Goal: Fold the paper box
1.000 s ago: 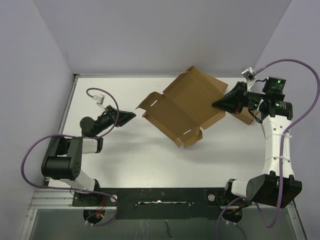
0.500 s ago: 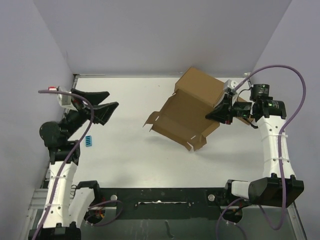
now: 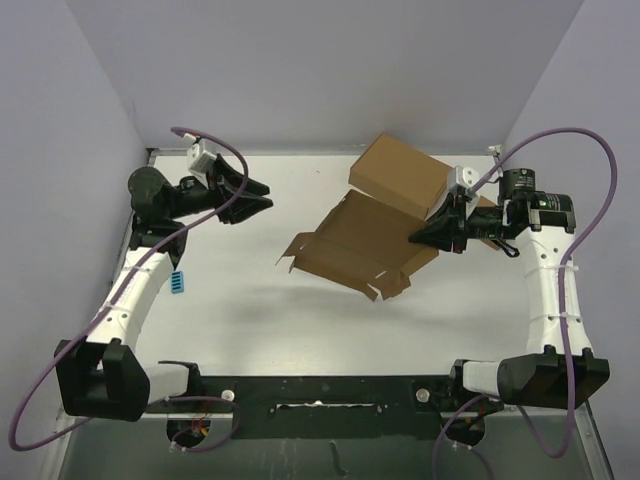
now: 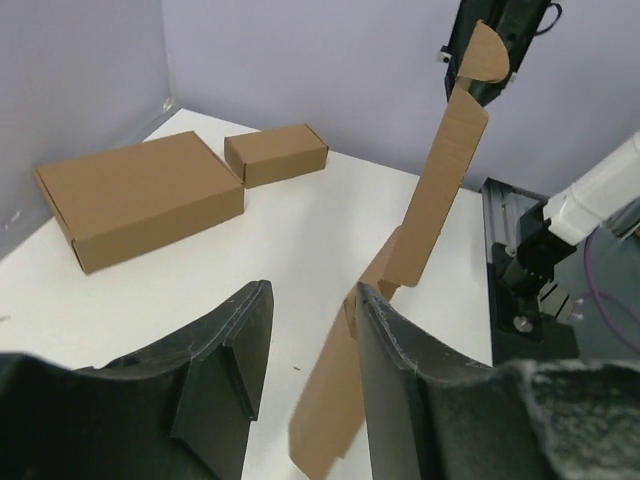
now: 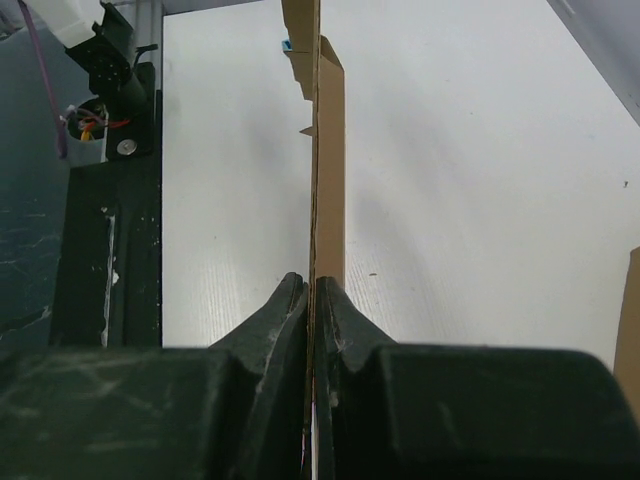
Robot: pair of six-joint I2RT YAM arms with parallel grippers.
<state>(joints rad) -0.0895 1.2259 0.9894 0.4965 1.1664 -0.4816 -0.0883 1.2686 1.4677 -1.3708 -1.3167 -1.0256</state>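
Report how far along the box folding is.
Done: the right gripper pinches the paper box by one edge and holds it tilted above the table. In hand: the left gripper is open, apart from the box. Left: all the folding. The lid, side flaps and tabs lie in one flat sheet, with no wall standing.

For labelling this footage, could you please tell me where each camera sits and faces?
Top external: overhead behind the robot, looking down at the table; left gripper and right gripper show.
Left wrist: faces the paper box edge-on, two closed boxes beyond; the open left gripper shows.
Right wrist: looks along the paper box, pinched in the right gripper.
All share the paper box.
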